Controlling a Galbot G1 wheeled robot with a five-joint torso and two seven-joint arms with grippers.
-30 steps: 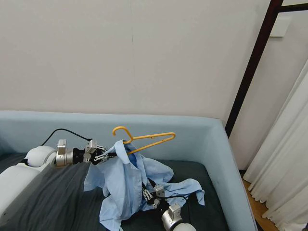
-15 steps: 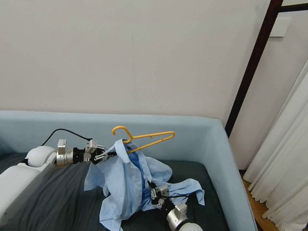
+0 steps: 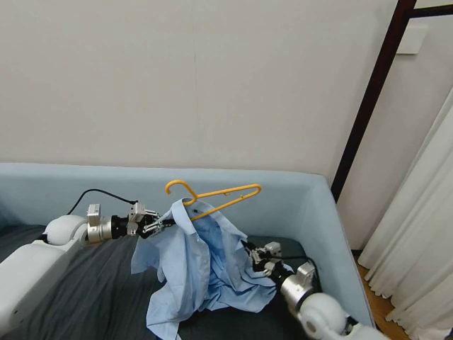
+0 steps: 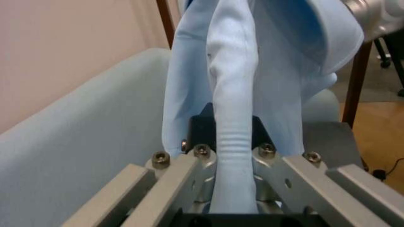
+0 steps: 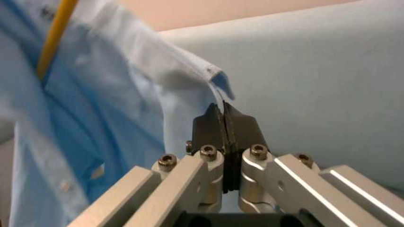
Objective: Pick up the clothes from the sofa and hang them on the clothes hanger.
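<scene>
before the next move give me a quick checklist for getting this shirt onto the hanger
1. Left gripper has the shirt: ok, fabric runs between its shut jaws.
2. Right gripper has the shirt's front edge: ok, jaws shut on it in the right wrist view.
3. Both hanger arms are inside the shirt: not ok, the arm pointing toward the robot's right is bare.
4. Hanger is firmly supported: cannot tell, what holds it is hidden by fabric.
5. Shirt is clear of the sofa seat: not ok, its lower part lies bunched there.
</scene>
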